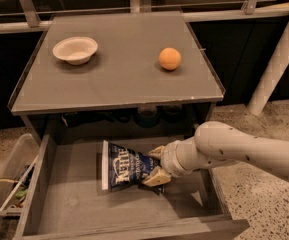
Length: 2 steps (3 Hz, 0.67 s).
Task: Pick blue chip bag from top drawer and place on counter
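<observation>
I see the crinkled, dark navy blue chip bag with white lettering inside the top drawer, a wide, shallow grey wooden box that stands pulled open. The bag lies over the middle of the drawer's flat bottom, slightly toward the back. Its white sealed strip faces the drawer's left wall and its narrow end points to the right wall. I cannot tell whether the bag rests on the bottom or hangs just above it.

My gripper is down in the drawer's right half. Its two tan fingers are closing around the bag's narrow right end, one on the rear side and one on the front side. The pale, rounded arm reaches in over the drawer's right wall.

Directly above the drawer lies the counter, a flat matte grey rectangular top with thin pale edges. A shallow cream paper bowl sits above the drawer's left half, and a round orange fruit sits above its right half, well apart from the bowl. Just left of the drawer stands a clear plastic bin of clutter. Right of the drawer and behind it, a white post leans up from the speckled floor.
</observation>
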### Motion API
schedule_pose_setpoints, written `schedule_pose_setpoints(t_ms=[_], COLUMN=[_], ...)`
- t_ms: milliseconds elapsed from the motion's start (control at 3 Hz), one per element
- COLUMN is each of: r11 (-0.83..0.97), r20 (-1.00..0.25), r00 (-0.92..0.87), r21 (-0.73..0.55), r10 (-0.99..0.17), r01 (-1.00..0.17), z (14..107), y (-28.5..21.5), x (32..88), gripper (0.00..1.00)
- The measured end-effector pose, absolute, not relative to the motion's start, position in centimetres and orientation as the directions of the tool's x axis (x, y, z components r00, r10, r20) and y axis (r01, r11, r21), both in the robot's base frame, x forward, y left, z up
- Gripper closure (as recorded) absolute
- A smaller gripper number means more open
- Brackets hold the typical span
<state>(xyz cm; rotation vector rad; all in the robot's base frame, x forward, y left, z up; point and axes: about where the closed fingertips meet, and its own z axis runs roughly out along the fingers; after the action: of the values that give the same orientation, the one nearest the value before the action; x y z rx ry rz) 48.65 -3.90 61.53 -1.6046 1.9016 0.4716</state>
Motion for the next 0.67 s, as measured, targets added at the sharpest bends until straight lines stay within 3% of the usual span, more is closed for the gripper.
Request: schedule_pose_setpoints(t_ms=[667], r11=[0.206], r20=[-0.644], r00=[-0.089], r21=[-0.108], r10=[-0.759], r01=[-0.973], z=[61.53], y=[-3.89], x=[48.65], gripper=[0.88])
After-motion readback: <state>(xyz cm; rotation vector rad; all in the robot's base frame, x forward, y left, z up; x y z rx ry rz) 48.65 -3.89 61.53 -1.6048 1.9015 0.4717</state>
